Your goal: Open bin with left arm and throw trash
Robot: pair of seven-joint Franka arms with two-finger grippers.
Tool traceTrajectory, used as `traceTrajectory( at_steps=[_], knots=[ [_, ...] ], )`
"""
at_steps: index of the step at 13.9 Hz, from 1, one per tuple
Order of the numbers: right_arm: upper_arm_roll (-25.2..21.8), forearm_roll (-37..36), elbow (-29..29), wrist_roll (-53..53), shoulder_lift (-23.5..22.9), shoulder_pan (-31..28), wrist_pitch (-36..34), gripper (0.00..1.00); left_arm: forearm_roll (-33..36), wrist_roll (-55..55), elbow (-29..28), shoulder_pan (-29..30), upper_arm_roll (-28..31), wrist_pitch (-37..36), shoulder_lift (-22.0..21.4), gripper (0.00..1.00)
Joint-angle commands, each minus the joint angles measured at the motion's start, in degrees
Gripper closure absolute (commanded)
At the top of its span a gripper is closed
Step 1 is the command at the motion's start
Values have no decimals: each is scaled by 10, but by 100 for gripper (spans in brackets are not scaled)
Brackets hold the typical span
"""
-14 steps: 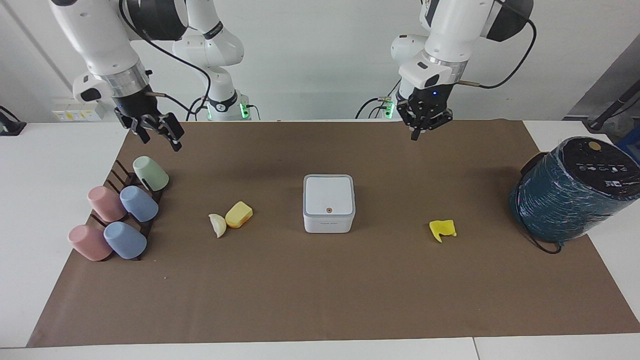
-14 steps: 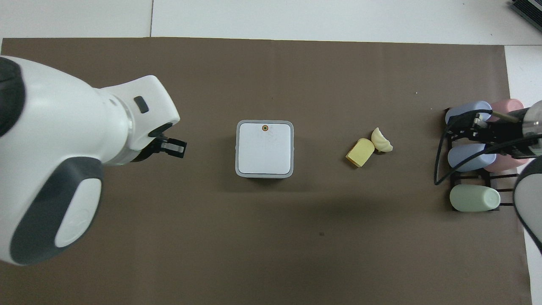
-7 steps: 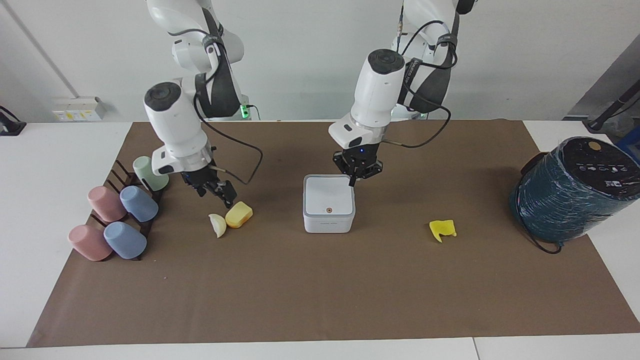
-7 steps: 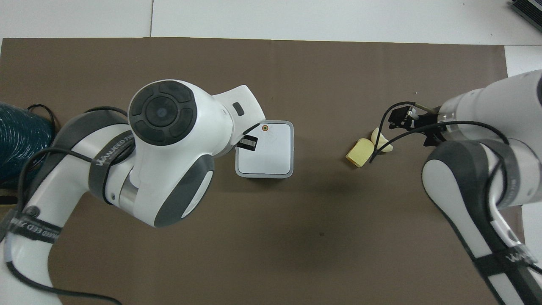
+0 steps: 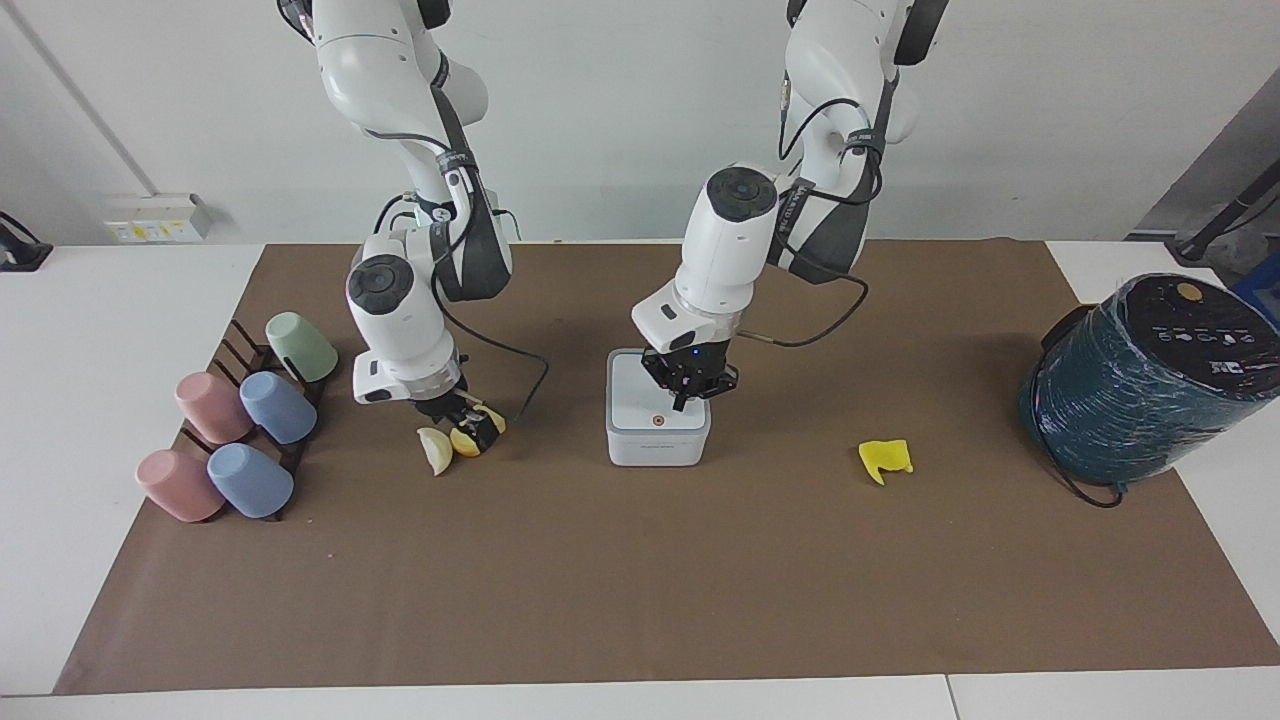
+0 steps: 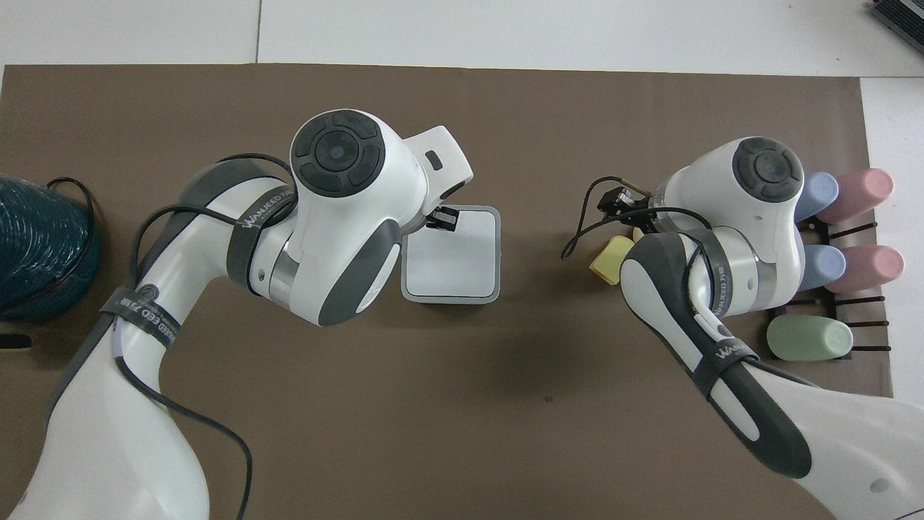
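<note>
The bin [image 5: 657, 430] is a small white cube with a grey-edged lid, standing closed in the middle of the brown mat; it also shows in the overhead view [image 6: 452, 267]. My left gripper [image 5: 684, 397] is shut and points down at the lid, at its edge farthest from the robots [image 6: 442, 218]. My right gripper [image 5: 470, 425] is open and low, just above the yellow-orange block [image 5: 462, 441], partly seen from overhead [image 6: 608, 261]. The cream wedge [image 5: 436, 451] lies against the block. The yellow scrap [image 5: 886, 459] lies toward the left arm's end, hidden from overhead.
A big dark-teal wrapped cylinder [image 5: 1140, 385] stands at the left arm's end of the table. A dark rack with several pastel cups [image 5: 240, 425] stands at the right arm's end, close to the right arm [image 6: 830, 263].
Both arms came down from high up. The left gripper moved over the bin and down to its lid. The right gripper moved from above the cups down to just above the yellow-orange block.
</note>
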State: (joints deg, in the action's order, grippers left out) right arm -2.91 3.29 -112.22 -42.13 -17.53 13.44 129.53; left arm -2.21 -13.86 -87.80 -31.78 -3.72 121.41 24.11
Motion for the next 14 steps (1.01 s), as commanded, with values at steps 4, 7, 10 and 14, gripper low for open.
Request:
traceTrajectory(
  at_steps=[4,7,10,14],
  knots=[
    [-1,7,-44,-9,3,7,37,0,-25,-3,-15,-12,7,57,17,100],
    [-1,8,-44,-15,0,9,39,63,-26,-3,-12,-12,7,46,17,100],
    [-1,7,-45,-8,0,7,38,100,-25,-3,-26,-12,7,37,13,100],
    [-1,4,6,-10,2,8,-37,100,-25,-3,-26,-7,8,-52,-40,100]
  ],
)
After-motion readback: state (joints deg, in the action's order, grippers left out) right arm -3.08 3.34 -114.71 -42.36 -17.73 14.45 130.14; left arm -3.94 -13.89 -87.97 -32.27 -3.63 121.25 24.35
